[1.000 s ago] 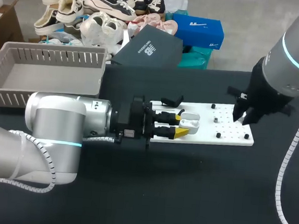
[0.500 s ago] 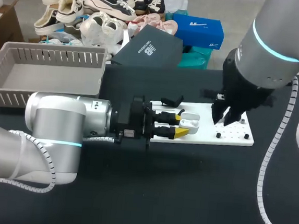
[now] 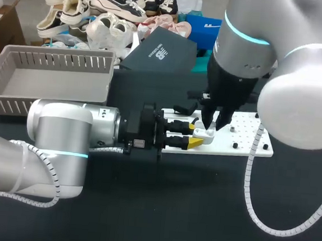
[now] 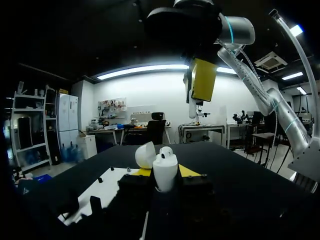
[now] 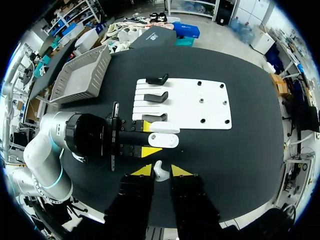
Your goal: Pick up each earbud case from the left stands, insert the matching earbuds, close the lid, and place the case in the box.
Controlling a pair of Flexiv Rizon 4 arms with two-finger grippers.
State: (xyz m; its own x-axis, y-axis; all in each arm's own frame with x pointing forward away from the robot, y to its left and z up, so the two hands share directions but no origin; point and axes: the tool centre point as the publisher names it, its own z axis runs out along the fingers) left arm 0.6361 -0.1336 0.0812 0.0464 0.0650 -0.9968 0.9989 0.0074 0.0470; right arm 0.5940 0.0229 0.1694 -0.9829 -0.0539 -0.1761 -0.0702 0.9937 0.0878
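Observation:
A white earbud case [image 3: 207, 134] with its lid open sits between the yellow tips of my left gripper [image 3: 195, 133], which is shut on it over the left part of the white board [image 3: 249, 144]. In the left wrist view the case [image 4: 165, 176] stands upright with its lid [image 4: 145, 155] tipped back and one earbud showing in it. My right gripper [image 3: 211, 125] hangs just above the case, pointing down. In the right wrist view a small white earbud [image 5: 160, 172] is pinched in my right gripper [image 5: 160, 171], right over the open case [image 5: 163, 140].
A grey slatted basket [image 3: 59, 61] stands at the back left. Black stands [image 5: 156, 80] rise from the board's left end, and small black pegs [image 3: 235, 145] dot its right part. My left arm lies across the table's left front.
My right arm has swung left from the board's right end to just above the open case. The left arm and the case have stayed put.

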